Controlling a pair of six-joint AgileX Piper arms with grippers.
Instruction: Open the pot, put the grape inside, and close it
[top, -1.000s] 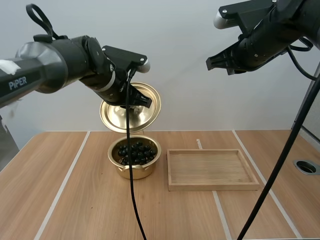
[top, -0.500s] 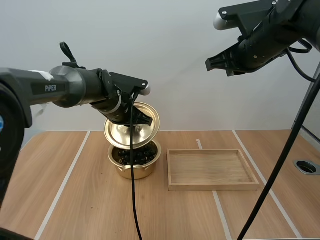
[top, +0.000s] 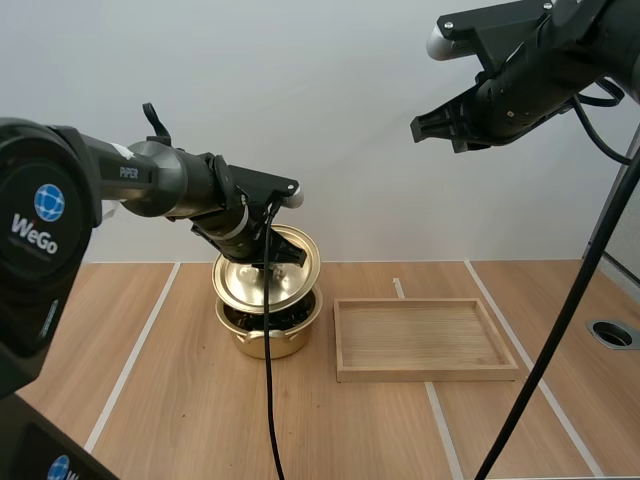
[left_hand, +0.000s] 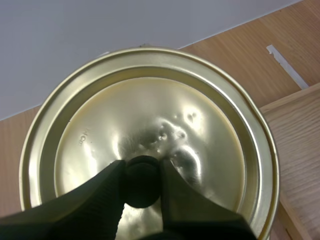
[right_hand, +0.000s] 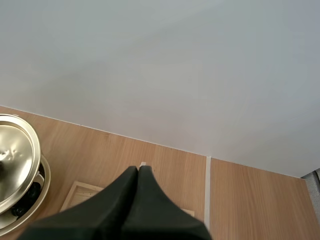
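Note:
A golden pot (top: 266, 338) stands on the table with dark grapes (top: 283, 316) inside it. My left gripper (top: 262, 256) is shut on the black knob (left_hand: 142, 181) of the golden lid (top: 268, 276), which hangs tilted just above the pot's mouth and covers most of it. In the left wrist view my two fingers (left_hand: 102, 197) pinch the knob on the lid (left_hand: 145, 130). My right gripper (top: 432, 128) is raised high at the right, shut on nothing, and its wrist view catches the lid (right_hand: 15, 160) over the grapes (right_hand: 27, 197).
A wooden tray (top: 425, 338) lies right of the pot, its corner (right_hand: 80, 192) below my right gripper. A round hole (top: 612, 333) sits in the table at the far right. Bare wood stretches left of and in front of the pot.
My left gripper has brought the lid down from well above the pot to just over its mouth, hiding most of the grapes. The right arm has stayed still.

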